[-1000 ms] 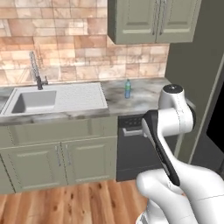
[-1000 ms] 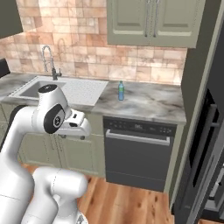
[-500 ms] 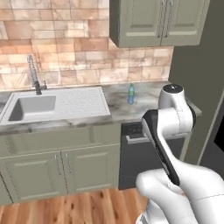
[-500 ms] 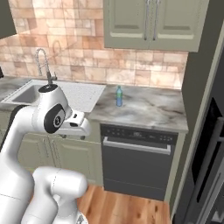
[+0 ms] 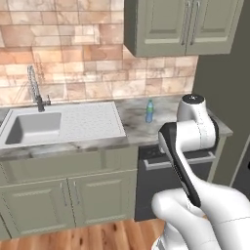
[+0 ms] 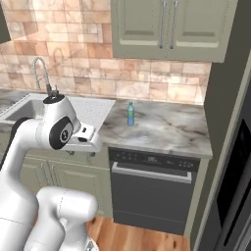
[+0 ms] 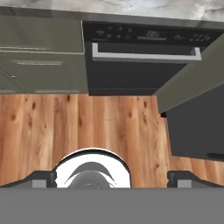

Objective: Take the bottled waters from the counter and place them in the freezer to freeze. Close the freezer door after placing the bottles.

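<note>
You see the hand (image 7: 112, 177) spread fully open and holding nothing, aimed down at the wood floor (image 7: 83, 127) before the dishwasher (image 7: 144, 57), while one blue bottled water (image 6: 131, 113) stands upright on the counter (image 6: 162, 130) beside the sink drainboard (image 5: 90, 122).

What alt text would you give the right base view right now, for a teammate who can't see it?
A small blue water bottle stands upright on the marbled counter, right of the white sink and above the black dishwasher. The white robot arm is folded low in the left foreground, well short of the bottle. Green cabinets hang over the brick backsplash.
</note>
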